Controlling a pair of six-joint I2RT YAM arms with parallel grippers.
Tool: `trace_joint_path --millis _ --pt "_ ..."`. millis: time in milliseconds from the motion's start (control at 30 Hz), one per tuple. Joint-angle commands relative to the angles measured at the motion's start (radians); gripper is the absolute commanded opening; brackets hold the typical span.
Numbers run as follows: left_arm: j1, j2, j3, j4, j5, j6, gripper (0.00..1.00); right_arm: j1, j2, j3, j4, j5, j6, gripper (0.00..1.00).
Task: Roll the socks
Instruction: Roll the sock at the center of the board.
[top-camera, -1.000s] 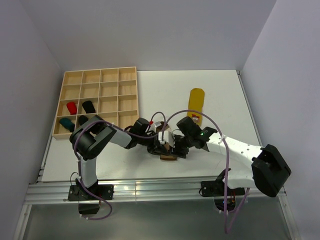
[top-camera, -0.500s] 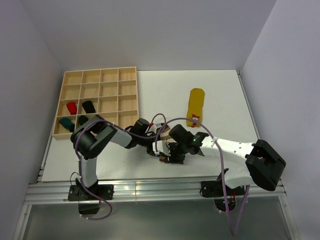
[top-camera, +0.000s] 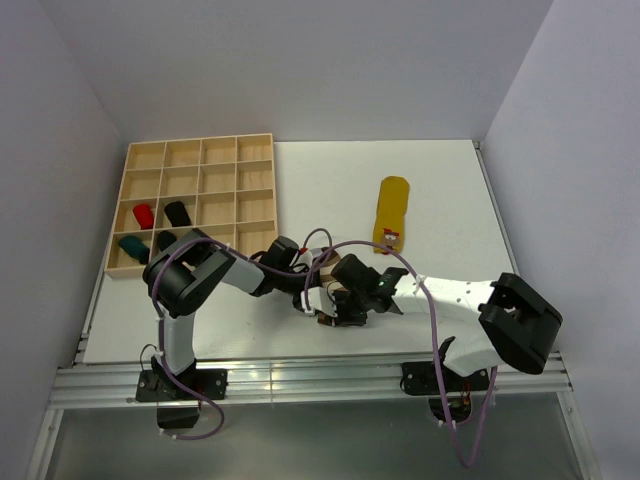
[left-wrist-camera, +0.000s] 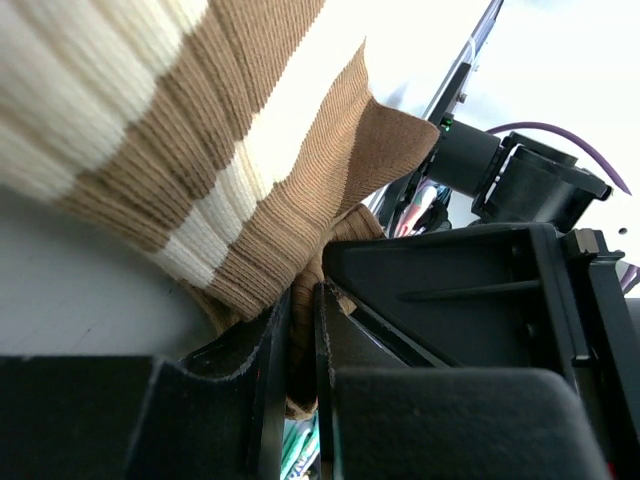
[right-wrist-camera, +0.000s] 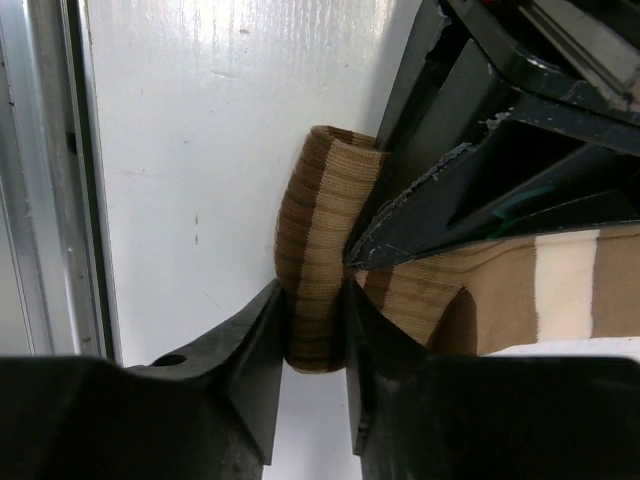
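Striped sock sits near the front edge of the table in the top view, mostly buried under the left gripper and right gripper meeting over it. The yellow sock lies flat well behind, and a few rolled socks sit in the wooden tray off to the left. Left wrist cam: that claw's pinched tight on a brown fold, with cream and brown stripes spreading away above it. Right wrist cam: its fingers squeeze the folded-over brown end from both sides, right beside the other claw.
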Motion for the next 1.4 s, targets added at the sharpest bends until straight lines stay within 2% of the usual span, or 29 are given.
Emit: trace_joint_path --millis 0,167,267,300,400,500,700,900,1033,1233,1367 --pt "-0.001 0.048 -0.035 -0.139 -0.108 0.067 0.0 0.007 0.02 -0.002 0.017 -0.017 0.012 0.3" --pt "0.003 -0.002 -0.018 -0.172 -0.144 0.111 0.04 -0.05 0.05 0.067 -0.107 -0.086 -0.015 0.26" --pt "0.004 -0.042 0.012 -0.22 -0.19 0.161 0.15 -0.1 0.093 0.131 -0.225 -0.161 -0.049 0.25" --pt "0.004 -0.051 0.022 -0.237 -0.209 0.184 0.22 -0.11 0.106 0.144 -0.245 -0.176 -0.055 0.24" --pt "0.006 -0.093 0.049 -0.276 -0.285 0.226 0.34 -0.16 0.144 0.17 -0.299 -0.226 -0.077 0.24" --pt "0.01 -0.13 0.062 -0.295 -0.357 0.238 0.39 -0.192 0.173 0.187 -0.338 -0.255 -0.091 0.24" --pt "0.019 -0.202 0.022 -0.24 -0.408 0.232 0.46 -0.245 0.268 0.274 -0.469 -0.33 -0.146 0.24" --pt "0.021 -0.314 -0.075 -0.13 -0.497 0.202 0.48 -0.28 0.415 0.412 -0.661 -0.417 -0.218 0.24" --pt "0.032 -0.404 -0.191 -0.031 -0.538 0.153 0.46 -0.318 0.515 0.513 -0.775 -0.471 -0.262 0.24" --pt "0.033 -0.559 -0.328 0.094 -0.606 0.14 0.41 -0.343 0.638 0.648 -0.85 -0.483 -0.214 0.24" --pt "0.018 -0.68 -0.398 0.176 -0.644 0.2 0.38 -0.347 0.722 0.756 -0.914 -0.497 -0.177 0.24"
